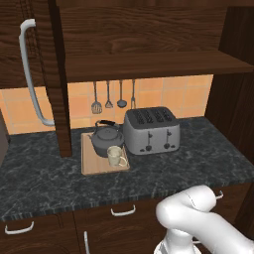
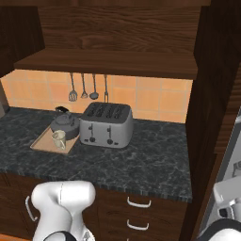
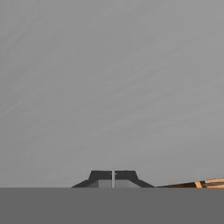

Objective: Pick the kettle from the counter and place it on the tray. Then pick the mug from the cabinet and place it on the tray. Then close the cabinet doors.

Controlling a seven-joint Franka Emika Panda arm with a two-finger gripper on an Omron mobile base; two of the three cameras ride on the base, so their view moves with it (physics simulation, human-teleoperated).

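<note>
The dark grey kettle stands on the light wooden tray, at its back. The cream mug stands on the tray too, just in front of the kettle. The tray lies on the dark marbled counter. Above, the cabinet shelf is bare, and the cabinet doors stand open: the left one with its bar handle, the right one. In the hand view my gripper is shut on nothing, facing a plain grey surface.
A silver four-slot toaster stands right of the tray, close to the kettle. Utensils hang on the tiled wall behind. Drawer fronts with curved handles run below the counter.
</note>
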